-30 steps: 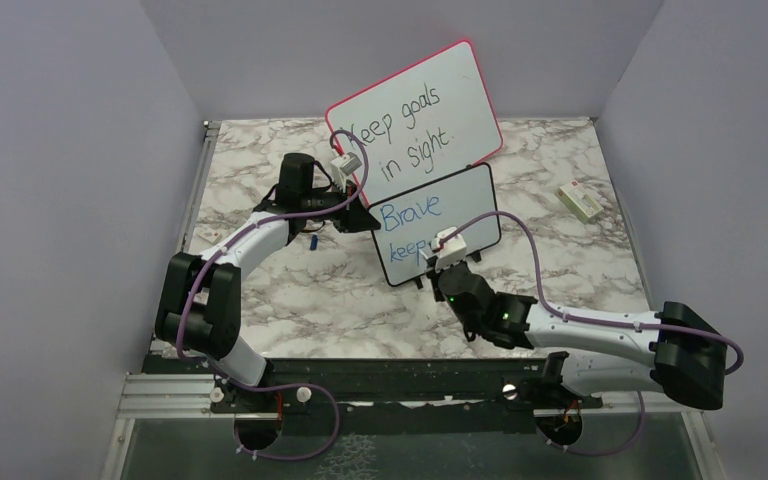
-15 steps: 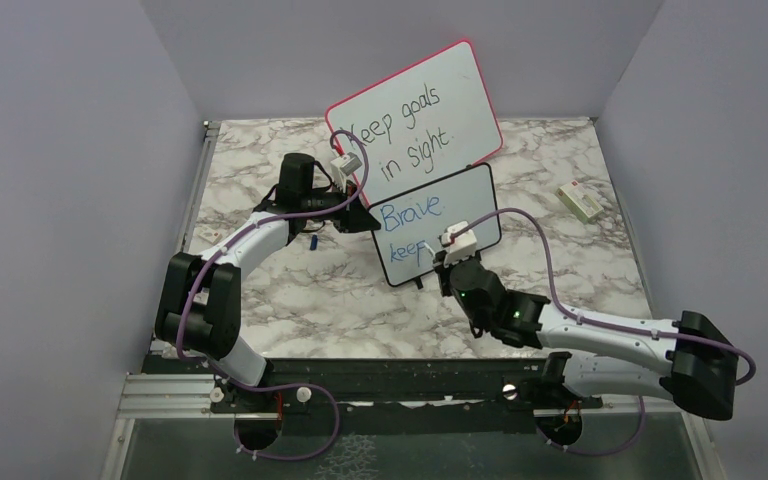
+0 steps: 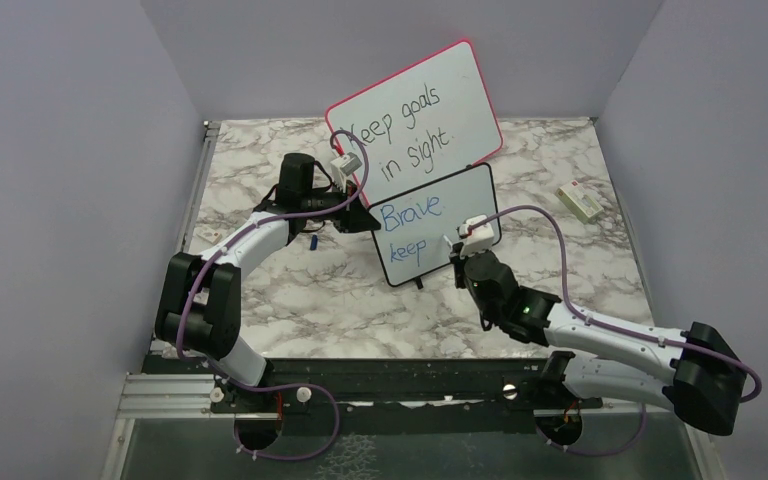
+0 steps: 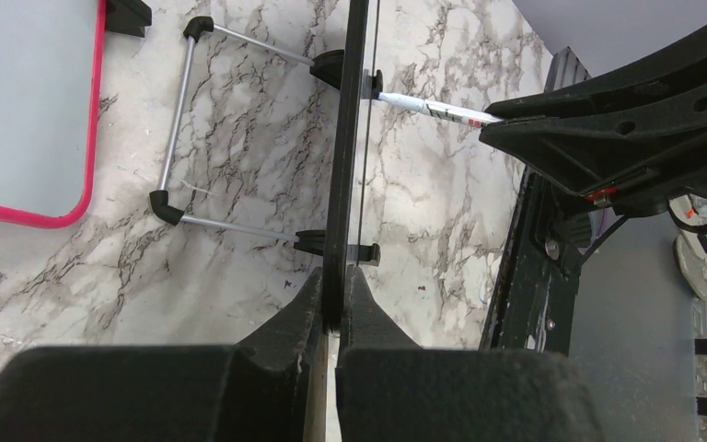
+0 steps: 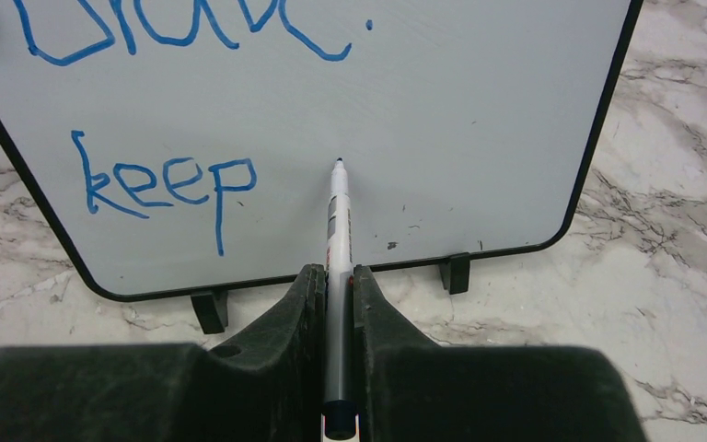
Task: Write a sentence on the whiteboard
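Top external view is showing you the whiteboard [image 3: 438, 225] standing near the middle of the table [image 3: 290, 290], leaning back on its little black feet. It is sitting just in front of a larger pink-framed board [image 3: 415, 110] that is carrying black handwriting. Your left claw [image 3: 368, 218] is reaching in from the left and gripping the whiteboard by its left edge. In the left wrist view, this claw [image 4: 335, 295] is pinching tight on the thin black frame of the whiteboard [image 4: 347, 138], with the pink-framed board [image 4: 28, 101] showing off to the left.

Your right claw [image 3: 468, 265] is coming in from the near right. In the right wrist view, this claw [image 5: 331, 276] is clamping fully onto a white marker [image 5: 338, 221], which is pointing straight at the whiteboard [image 5: 479, 138]. The sentence [image 5: 170, 184] is showing in blue: part of "Brave." on the upper line and "keep" on the lower one. The marker's tip is sitting on bare board just right of "keep", level with that word. You cannot tell whether it is actually touching the surface. The left wrist view is also catching the marker [image 4: 433, 109] meeting the board from the front.

A small white box [image 3: 580, 202] is lying at the far right of the table, well apart from both boards.
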`<state>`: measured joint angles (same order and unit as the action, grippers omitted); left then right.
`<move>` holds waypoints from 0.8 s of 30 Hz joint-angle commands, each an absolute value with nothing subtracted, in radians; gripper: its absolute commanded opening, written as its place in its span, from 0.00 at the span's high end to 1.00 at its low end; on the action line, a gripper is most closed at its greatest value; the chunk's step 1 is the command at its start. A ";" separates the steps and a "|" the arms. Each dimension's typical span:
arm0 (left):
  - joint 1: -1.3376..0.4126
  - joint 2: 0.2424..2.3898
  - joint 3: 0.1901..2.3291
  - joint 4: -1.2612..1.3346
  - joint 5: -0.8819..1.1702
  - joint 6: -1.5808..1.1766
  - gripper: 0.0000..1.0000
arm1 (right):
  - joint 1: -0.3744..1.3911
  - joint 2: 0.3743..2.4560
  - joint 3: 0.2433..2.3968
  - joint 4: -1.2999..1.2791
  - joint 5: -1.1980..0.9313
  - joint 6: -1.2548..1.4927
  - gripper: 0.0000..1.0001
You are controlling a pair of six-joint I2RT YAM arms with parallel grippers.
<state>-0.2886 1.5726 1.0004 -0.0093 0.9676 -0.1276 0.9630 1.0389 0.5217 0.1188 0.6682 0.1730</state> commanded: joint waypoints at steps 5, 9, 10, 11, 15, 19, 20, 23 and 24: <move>-0.301 1.591 1.006 -0.075 0.919 -0.089 1.00 | 0.938 1.041 0.503 0.157 0.640 0.155 1.00; -0.301 1.593 1.007 -0.075 0.920 -0.089 1.00 | 0.929 1.049 0.502 0.175 0.635 0.146 0.99; -0.301 1.593 1.007 -0.075 0.920 -0.090 1.00 | 0.927 1.053 0.504 0.177 0.633 0.146 0.99; -0.301 1.593 1.008 -0.075 0.921 -0.088 1.00 | 0.925 1.056 0.505 0.179 0.631 0.145 1.00; -0.301 1.593 1.008 -0.075 0.922 -0.089 1.00 | 0.919 1.066 0.507 0.187 0.626 0.143 0.99; -0.301 1.592 1.008 -0.075 0.922 -0.088 1.00 | 0.916 1.064 0.507 0.193 0.627 0.141 0.99; -0.301 1.592 1.008 -0.075 0.922 -0.087 1.00 | 0.916 1.062 0.506 0.197 0.626 0.141 0.99; -0.301 1.593 1.008 -0.076 0.922 -0.087 1.00 | 0.916 1.057 0.509 0.201 0.627 0.137 0.99; -0.301 1.592 1.008 -0.076 0.922 -0.088 1.00 | 0.915 1.055 0.509 0.202 0.626 0.137 0.99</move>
